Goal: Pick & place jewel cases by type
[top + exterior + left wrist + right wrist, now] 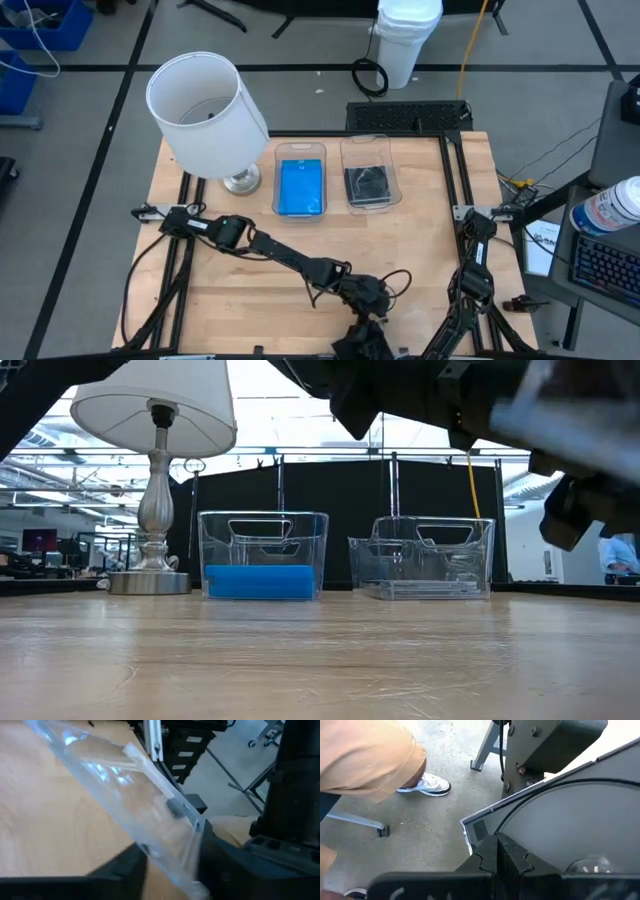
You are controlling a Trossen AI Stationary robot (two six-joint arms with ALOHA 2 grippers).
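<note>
Left gripper [167, 870] fingers are closing around a clear, thin plastic jewel case [135, 795] (tilted above the wooden table [45, 820]); right gripper [500, 857] fingers are pressed together on a grey-lined clear case [560, 825].

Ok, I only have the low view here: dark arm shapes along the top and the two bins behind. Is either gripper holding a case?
Observer: Not the left one yet. The left wrist view shows the left gripper closing around a clear jewel case, tilted above the table.
Operator: What's in the right-hand bin? It looks nearly empty to me.
Observer: From above, the right bin holds a clear case with a dark inside.
Operator: And the right arm?
Observer: The right gripper has its fingers together at the edge of a grey-trayed case. I cannot tell if it grips it. It looks down at the floor, with a person's shoe in sight.
</note>
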